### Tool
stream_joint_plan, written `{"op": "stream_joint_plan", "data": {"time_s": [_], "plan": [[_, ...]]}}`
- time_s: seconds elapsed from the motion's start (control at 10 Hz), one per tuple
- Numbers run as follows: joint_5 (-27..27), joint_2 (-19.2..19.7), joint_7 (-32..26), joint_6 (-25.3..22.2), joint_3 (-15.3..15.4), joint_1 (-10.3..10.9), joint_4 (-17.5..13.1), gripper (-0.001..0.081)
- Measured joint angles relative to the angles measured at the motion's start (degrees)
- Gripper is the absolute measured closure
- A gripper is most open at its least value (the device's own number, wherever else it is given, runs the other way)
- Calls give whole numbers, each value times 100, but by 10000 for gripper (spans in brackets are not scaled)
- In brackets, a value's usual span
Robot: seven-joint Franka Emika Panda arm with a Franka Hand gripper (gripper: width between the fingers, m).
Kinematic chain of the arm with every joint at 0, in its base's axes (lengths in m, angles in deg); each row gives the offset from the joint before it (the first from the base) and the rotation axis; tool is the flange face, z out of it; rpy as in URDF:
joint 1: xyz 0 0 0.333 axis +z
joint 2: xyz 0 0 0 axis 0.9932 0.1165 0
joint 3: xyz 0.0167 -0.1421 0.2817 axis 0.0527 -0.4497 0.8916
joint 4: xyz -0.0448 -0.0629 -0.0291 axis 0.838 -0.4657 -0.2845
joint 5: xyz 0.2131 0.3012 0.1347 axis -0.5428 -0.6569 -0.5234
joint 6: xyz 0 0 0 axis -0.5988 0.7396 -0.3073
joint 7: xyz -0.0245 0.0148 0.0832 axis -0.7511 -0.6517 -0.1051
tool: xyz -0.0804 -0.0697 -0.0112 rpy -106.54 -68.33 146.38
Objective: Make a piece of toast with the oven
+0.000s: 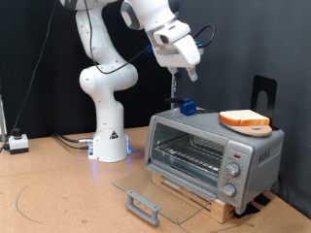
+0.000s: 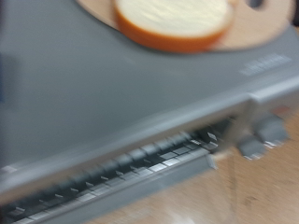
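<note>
The exterior view is evenly and brightly lit from overhead, with a dark curtain behind and only soft shadows. A faint shadow lies under the oven [image 1: 216,153] near the tabletop's [image 1: 58,194] right edge, and the open glass door [image 1: 160,190] shows a weak sheen. A small blue glow marks the robot base [image 1: 109,146]. Focus there is fair, though the picture is small and grainy. The wrist view is heavily smeared by motion blur: the piece of toast [image 2: 173,21], the wire rack [image 2: 140,163] and the knobs [image 2: 262,135] all have soft, streaked outlines, and colours look washed and flat.
</note>
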Motion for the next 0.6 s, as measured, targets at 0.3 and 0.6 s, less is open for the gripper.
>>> {"op": "stream_joint_plan", "data": {"time_s": [0.3, 0.6], "plan": [[-20, -525, 484, -592, 261, -2, 149, -3], [-64, -915, 491, -840, 343, 32, 331, -3]]}}
